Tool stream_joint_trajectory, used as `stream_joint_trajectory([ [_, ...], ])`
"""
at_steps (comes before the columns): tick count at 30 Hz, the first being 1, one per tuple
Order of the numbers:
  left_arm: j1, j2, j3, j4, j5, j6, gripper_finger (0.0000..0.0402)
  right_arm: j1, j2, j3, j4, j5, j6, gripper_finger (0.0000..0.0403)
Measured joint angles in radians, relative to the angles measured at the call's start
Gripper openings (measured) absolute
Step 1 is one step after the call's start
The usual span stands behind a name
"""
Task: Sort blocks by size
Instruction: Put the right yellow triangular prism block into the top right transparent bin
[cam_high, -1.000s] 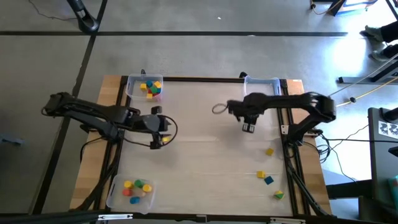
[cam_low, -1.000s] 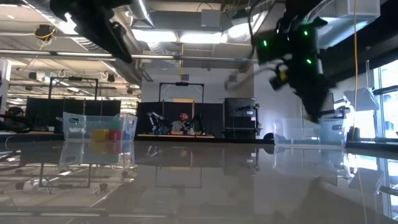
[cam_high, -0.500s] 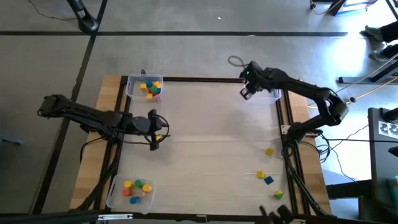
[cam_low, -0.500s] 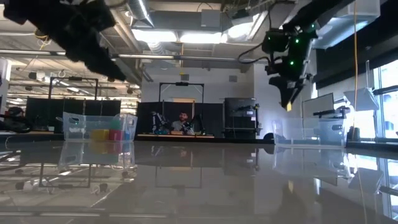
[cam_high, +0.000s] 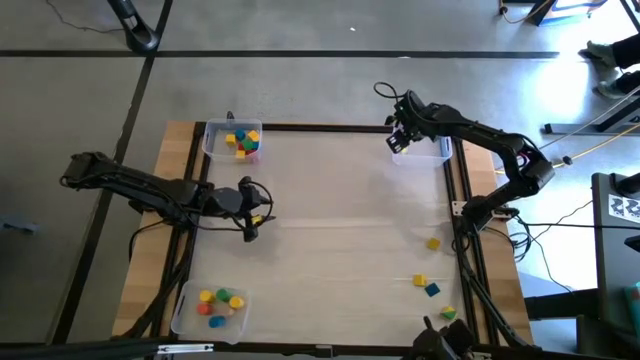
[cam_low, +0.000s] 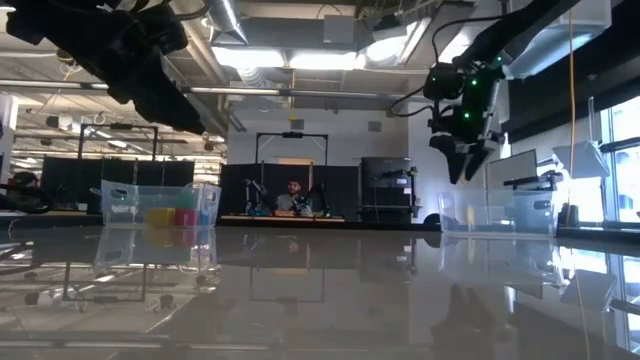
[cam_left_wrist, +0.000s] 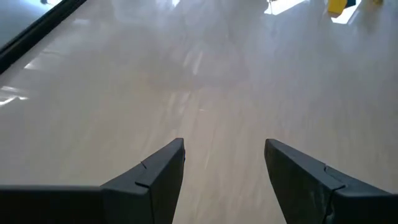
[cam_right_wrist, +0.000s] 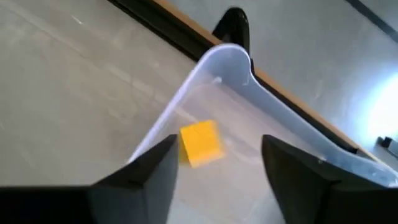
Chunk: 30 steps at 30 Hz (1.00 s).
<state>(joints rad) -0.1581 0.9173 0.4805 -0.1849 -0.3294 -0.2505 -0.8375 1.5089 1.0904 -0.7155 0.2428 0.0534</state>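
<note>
My right gripper (cam_high: 397, 142) (cam_right_wrist: 217, 158) hangs open above the clear tray (cam_high: 428, 146) at the table's far right corner. A yellow block (cam_right_wrist: 200, 144) shows inside that tray, close to its wall (cam_right_wrist: 186, 93), below and between the fingers. Loose blocks lie on the table near the right edge: two yellow (cam_high: 432, 243) (cam_high: 420, 281), one blue (cam_high: 431, 290) and one green-and-yellow (cam_high: 448, 313). My left gripper (cam_high: 250, 232) (cam_left_wrist: 224, 158) hovers open over bare table at the left, with nothing between its fingers.
Two clear trays with several coloured blocks stand at the far left (cam_high: 232, 140) and the near left (cam_high: 208, 306). A dark frame (cam_high: 455, 190) runs along the table's edges. The wide whitish-grey middle (cam_high: 340, 230) lies bare. A person sits in the room behind (cam_low: 292, 192).
My right gripper has swung from the table's middle to the far right corner, over the clear tray, carrying a yellow block. It has opened there and let the block go into the tray. My left gripper has sunk a little toward the table.
</note>
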Motion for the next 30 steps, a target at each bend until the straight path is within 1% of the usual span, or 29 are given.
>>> stream_joint_trajectory([
  [2, 0.0, 0.0, 0.0, -0.001, 0.0, 0.0, 0.021, 0.0, 0.0, 0.002, -0.027, 0.0, 0.007, 0.0262],
  [5, 0.001, 0.0, 0.0, 0.005, -0.001, 0.006, 0.021, 0.015, -0.001, 0.016, -0.1, -0.013, 0.013, 0.0299],
  [9, 0.011, 0.003, 0.0, 0.086, -0.012, 0.049, 0.021, 0.091, -0.013, 0.024, -0.192, -0.027, 0.034, 0.0324],
  [13, 0.013, 0.007, 0.0, 0.136, -0.014, 0.101, 0.021, 0.21, -0.049, 0.025, -0.283, -0.025, 0.059, 0.0327],
  [17, 0.018, 0.009, 0.0, 0.165, -0.014, 0.13, 0.021, 0.343, -0.104, 0.025, -0.385, -0.015, 0.135, 0.0328],
  [21, 0.035, 0.013, 0.0, 0.182, -0.014, 0.131, 0.021, 0.472, -0.147, 0.025, -0.466, -0.038, 0.236, 0.0328],
  [25, 0.052, 0.017, 0.0, 0.18, -0.014, 0.121, 0.021, 0.585, -0.158, 0.025, -0.57, -0.073, 0.377, 0.0328],
  [28, 0.063, 0.027, 0.0, 0.184, -0.014, 0.121, 0.021, 0.667, -0.158, 0.002, -0.611, -0.081, 0.465, 0.0328],
  [30, 0.069, 0.038, 0.0, 0.185, -0.014, 0.121, 0.021, 0.72, -0.158, -0.021, -0.62, -0.115, 0.497, 0.0328],
])
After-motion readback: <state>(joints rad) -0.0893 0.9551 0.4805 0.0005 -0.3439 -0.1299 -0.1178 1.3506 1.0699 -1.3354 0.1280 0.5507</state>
